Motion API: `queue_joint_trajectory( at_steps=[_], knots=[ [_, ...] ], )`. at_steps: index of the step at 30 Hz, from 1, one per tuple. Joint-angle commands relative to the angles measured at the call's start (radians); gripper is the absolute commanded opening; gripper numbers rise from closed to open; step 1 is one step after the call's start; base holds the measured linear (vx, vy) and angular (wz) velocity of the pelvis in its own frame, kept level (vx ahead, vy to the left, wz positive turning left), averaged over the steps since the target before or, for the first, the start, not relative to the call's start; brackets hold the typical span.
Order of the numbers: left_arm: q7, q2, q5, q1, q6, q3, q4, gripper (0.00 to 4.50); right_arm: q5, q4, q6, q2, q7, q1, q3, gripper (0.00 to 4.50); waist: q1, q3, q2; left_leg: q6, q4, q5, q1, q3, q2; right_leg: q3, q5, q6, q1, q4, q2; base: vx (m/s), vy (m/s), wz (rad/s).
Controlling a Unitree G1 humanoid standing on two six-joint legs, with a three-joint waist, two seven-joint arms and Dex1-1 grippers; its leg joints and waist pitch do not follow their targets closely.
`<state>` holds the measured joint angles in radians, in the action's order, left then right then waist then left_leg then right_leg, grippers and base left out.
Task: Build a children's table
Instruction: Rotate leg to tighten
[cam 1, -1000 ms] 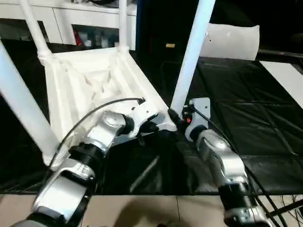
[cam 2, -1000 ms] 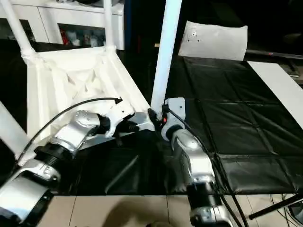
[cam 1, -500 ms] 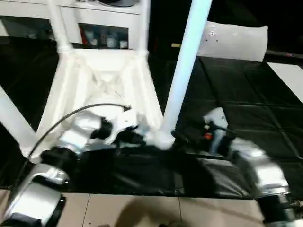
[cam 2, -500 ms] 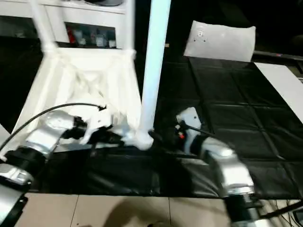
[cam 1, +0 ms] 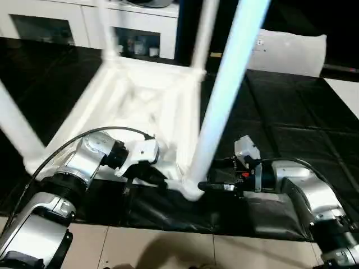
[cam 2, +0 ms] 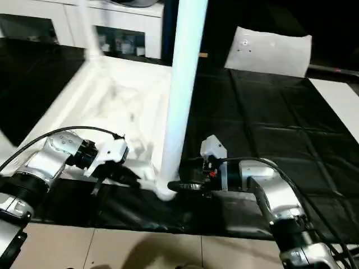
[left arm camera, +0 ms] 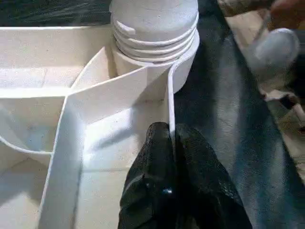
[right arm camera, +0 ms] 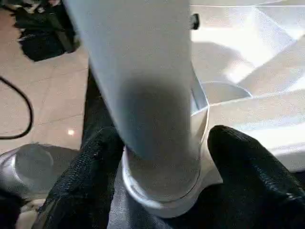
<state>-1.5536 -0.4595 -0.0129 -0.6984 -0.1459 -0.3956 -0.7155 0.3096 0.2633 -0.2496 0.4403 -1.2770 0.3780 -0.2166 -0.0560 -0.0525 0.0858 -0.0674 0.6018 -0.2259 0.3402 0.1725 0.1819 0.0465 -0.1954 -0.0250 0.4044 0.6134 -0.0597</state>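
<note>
Both grippers are set at the near corner of the upturned tabletop (cam 1: 147,106). In the left wrist view the left gripper (left arm camera: 172,138) is seen pinched shut on the thin upright rim of the tabletop, one black finger on each side of the wall, just short of the round corner socket (left arm camera: 183,57). In the right wrist view the right gripper (right arm camera: 159,162) is seen partly open around the base of the near leg (cam 1: 224,101), a finger (right arm camera: 248,162) on either side of the tube where it enters the socket; whether the pads press on the tube cannot be told.

The tabletop is laid ribbed side up on the black mat (cam 1: 291,123), its long axis running away from the robot and slightly to the right. Its near corner is brought close to the mat's front edge, with pale floor (cam 1: 168,249) just beyond. The near leg is stood upright in its socket, leaning slightly to the right, and rises out of the picture's top. Three further legs are seen rising from the other corners: one at the far right corner (cam 1: 205,33), one at the far left (cam 1: 106,31), one at the left (cam 1: 17,129). To the right of the tabletop a broad stretch of bare mat lies open. A flat white board (cam 1: 291,53) is seen at the mat's far end, well apart, and a white cabinet (cam 1: 67,22) stands behind.
</note>
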Motion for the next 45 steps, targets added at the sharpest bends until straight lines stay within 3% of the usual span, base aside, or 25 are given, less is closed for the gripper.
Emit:
queue_joint_trajectory(
  at_steps=[1, 15, 20, 23, 24, 25, 26, 27, 28, 29, 30, 31, 35, 37, 38, 39, 42, 45],
  knots=[
    [-0.060, 0.019, 0.000, -0.019, -0.032, -0.055, 0.045, 0.00, -0.003, 0.008, 0.012, 0.000, -0.023, 0.019, -0.012, 2.87, 0.004, 0.061, -0.011, 0.082, -0.065, -0.021, -0.004, -0.004, 0.056, -0.050, 0.012, -0.295, -0.060, -0.045, -0.085, 0.000, 0.000, 0.00],
    [-0.061, 0.010, 0.009, -0.031, -0.047, -0.083, 0.036, 0.00, 0.006, 0.023, 0.003, -0.025, -0.071, 0.034, -0.043, 2.00, -0.003, 0.059, -0.013, 0.057, -0.067, -0.039, -0.002, -0.005, 0.056, -0.049, -0.009, -0.282, -0.061, -0.046, -0.084, 0.000, 0.000, 0.00],
    [0.045, 0.039, -0.007, -0.035, 0.044, -0.029, 0.012, 0.00, 0.037, -0.026, -0.069, -0.054, -0.003, 0.002, -0.017, 1.99, -0.001, 0.057, -0.017, 0.045, -0.069, -0.053, -0.005, -0.005, 0.057, -0.049, -0.017, -0.283, -0.059, -0.048, -0.082, 0.000, 0.000, 0.00],
    [0.153, 0.064, -0.013, -0.040, 0.099, -0.008, 0.008, 0.00, 0.024, -0.061, -0.096, -0.099, 0.117, -0.025, 0.003, 1.99, 0.002, 0.052, -0.014, 0.020, -0.074, -0.097, -0.005, -0.007, 0.054, -0.051, -0.114, -0.256, -0.058, -0.061, -0.084, 0.000, 0.000, 0.00],
    [0.182, 0.072, -0.012, -0.040, 0.134, -0.001, 0.010, 0.00, 0.009, -0.066, -0.102, -0.113, 0.159, -0.030, 0.004, 1.99, 0.005, 0.047, -0.013, 0.005, -0.078, -0.135, -0.003, -0.010, 0.052, -0.050, -0.203, -0.232, -0.059, -0.071, -0.086, 0.000, 0.000, 0.00],
    [0.274, 0.113, 0.005, -0.037, 0.206, 0.033, 0.021, 0.00, -0.059, -0.056, -0.108, -0.181, 0.330, -0.041, 0.008, 1.99, 0.009, 0.042, -0.016, -0.016, -0.082, -0.171, -0.004, -0.012, 0.052, -0.050, -0.298, -0.200, -0.053, -0.080, -0.086, 0.000, 0.000, 0.00],
    [0.274, 0.113, 0.005, -0.037, 0.206, 0.033, 0.021, 0.00, -0.059, -0.056, -0.108, -0.181, 0.330, -0.041, 0.008, 1.99, 0.011, 0.038, -0.017, -0.027, -0.083, -0.196, -0.006, -0.012, 0.051, -0.049, -0.354, -0.182, -0.047, -0.086, -0.084, -0.053, -0.007, -0.05],
    [0.339, 0.146, 0.012, -0.034, 0.253, 0.058, 0.033, 0.00, -0.094, -0.045, -0.123, -0.239, 0.451, -0.045, 0.019, 1.98, 0.019, 0.039, -0.015, -0.042, -0.086, -0.221, -0.003, -0.019, 0.047, -0.047, -0.451, -0.144, -0.050, -0.092, -0.087, -0.053, -0.007, -0.05],
    [0.362, 0.157, 0.012, -0.033, 0.268, 0.065, 0.038, 0.00, -0.100, -0.040, -0.131, -0.263, 0.494, -0.044, 0.026, 1.97, 0.030, 0.042, -0.015, -0.049, -0.088, -0.216, 0.004, -0.024, 0.045, -0.044, -0.490, -0.114, -0.054, -0.098, -0.087, -0.051, -0.002, -0.10],
    [0.362, 0.157, 0.012, -0.033, 0.268, 0.065, 0.038, 0.00, -0.100, -0.040, -0.131, -0.263, 0.494, -0.044, 0.026, 1.96, 0.030, 0.042, -0.015, -0.049, -0.088, -0.216, 0.004, -0.024, 0.045, -0.044, -0.490, -0.114, -0.054, -0.098, -0.087, 0.000, 0.000, 0.00],
    [0.485, 0.220, 0.001, -0.024, 0.345, 0.093, 0.061, 0.00, -0.127, 0.010, -0.161, -0.383, 0.695, -0.011, 0.063, 1.95, 0.041, 0.043, -0.018, -0.040, -0.088, -0.205, 0.005, -0.025, 0.045, -0.047, -0.472, -0.104, -0.050, -0.100, -0.084, 0.000, 0.000, 0.00],
    [0.503, 0.227, -0.003, -0.024, 0.351, 0.095, 0.061, 0.00, -0.131, 0.019, -0.162, -0.397, 0.719, -0.005, 0.067, 1.95, 0.054, 0.044, -0.016, -0.044, -0.086, -0.207, 0.002, -0.023, 0.045, -0.047, -0.441, -0.126, -0.041, -0.097, -0.082, 0.000, 0.000, 0.00],
    [0.629, 0.281, -0.030, -0.030, 0.387, 0.108, 0.056, 0.00, -0.167, 0.090, -0.153, -0.485, 0.876, 0.051, 0.085, 1.95, 0.066, 0.045, -0.020, -0.028, -0.082, -0.203, -0.001, -0.021, 0.041, -0.050, -0.406, -0.143, -0.043, -0.099, -0.080, 0.000, 0.000, 0.00],
    [0.718, 0.320, -0.054, -0.038, 0.424, 0.113, 0.066, 0.00, -0.202, 0.152, -0.129, -0.554, 0.978, 0.107, 0.098, 1.95, 0.072, 0.049, -0.021, -0.019, -0.082, -0.165, 0.005, -0.019, 0.043, -0.051, -0.308, -0.175, -0.047, -0.087, -0.077, 0.000, 0.000, 0.00],
    [0.719, 0.320, -0.055, -0.038, 0.424, 0.113, 0.066, 0.00, -0.201, 0.152, -0.129, -0.555, 0.977, 0.107, 0.098, 1.95, 0.074, 0.050, -0.021, -0.016, -0.081, -0.157, 0.004, -0.017, 0.042, -0.052, -0.286, -0.180, -0.047, -0.087, -0.076, 0.000, 0.000, 0.00],
    [0.730, 0.322, -0.067, -0.040, 0.425, 0.109, 0.068, 0.00, -0.194, 0.150, -0.120, -0.568, 0.970, 0.114, 0.106, 2.50, 0.069, 0.053, -0.021, 0.002, -0.078, -0.123, 0.003, -0.014, 0.041, -0.054, -0.206, -0.195, -0.052, -0.081, -0.076, 0.000, 0.000, 0.00],
    [0.720, 0.309, -0.090, -0.038, 0.425, 0.098, 0.072, 0.00, -0.176, 0.131, -0.103, -0.572, 0.954, 0.110, 0.134, 2.67, 0.066, 0.059, -0.023, 0.029, -0.077, -0.056, 0.006, -0.013, 0.042, -0.054, -0.078, -0.226, -0.060, -0.067, -0.076, 0.000, 0.000, 0.00],
    [0.697, 0.283, -0.100, -0.033, 0.423, 0.087, 0.074, 0.00, -0.161, 0.103, -0.097, -0.538, 0.918, 0.088, 0.134, 3.09, 0.065, 0.057, -0.024, 0.041, -0.078, -0.061, 0.002, -0.011, 0.044, -0.053, -0.060, -0.245, -0.061, -0.068, -0.078, 0.000, 0.000, 0.00]
  ],
)
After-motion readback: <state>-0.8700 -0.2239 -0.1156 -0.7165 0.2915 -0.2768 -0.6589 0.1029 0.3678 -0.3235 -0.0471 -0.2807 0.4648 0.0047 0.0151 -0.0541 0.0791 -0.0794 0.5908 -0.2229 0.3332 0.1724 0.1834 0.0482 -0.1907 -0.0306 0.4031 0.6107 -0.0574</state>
